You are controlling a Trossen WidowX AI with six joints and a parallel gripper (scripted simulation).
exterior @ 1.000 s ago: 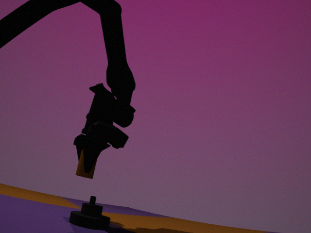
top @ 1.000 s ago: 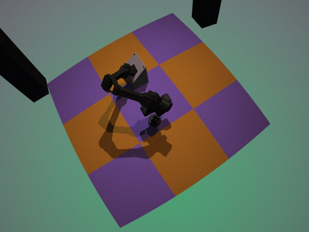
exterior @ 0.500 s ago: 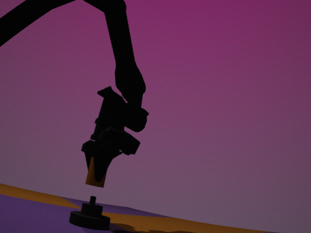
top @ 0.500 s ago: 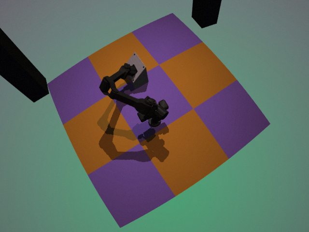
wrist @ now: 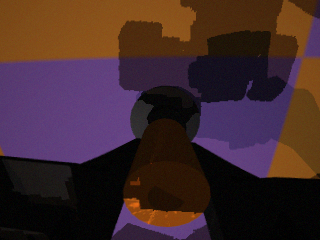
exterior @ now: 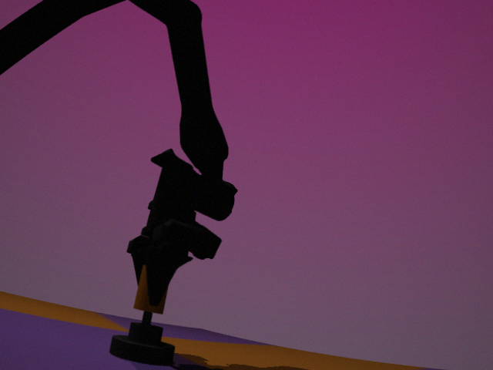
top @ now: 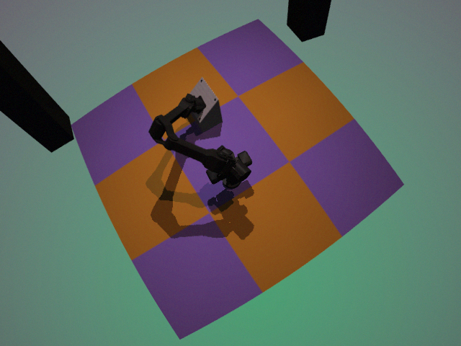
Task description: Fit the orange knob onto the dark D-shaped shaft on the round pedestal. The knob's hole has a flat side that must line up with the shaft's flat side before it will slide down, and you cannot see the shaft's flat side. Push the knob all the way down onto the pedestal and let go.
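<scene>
The orange knob (exterior: 142,297) (wrist: 166,145) is held upright between the fingers of my gripper (exterior: 151,294) (wrist: 164,145), which is shut on it. The dark shaft (exterior: 146,317) rises from the round pedestal (exterior: 142,351) (wrist: 138,119) (top: 231,184). In the exterior view the knob's lower end meets the shaft's top, with most of the shaft bare below it and a gap above the pedestal. I cannot tell whether the shaft's tip is inside the hole. The flat sides are hidden. In the top view the wrist hides the fingers and knob.
A grey sloped block (top: 210,119) with a light plate stands by the arm's base. Dark pillars (top: 33,96) (top: 308,18) stand beyond the purple and orange checkered mat (top: 297,201). The arm's shadows fall around the pedestal.
</scene>
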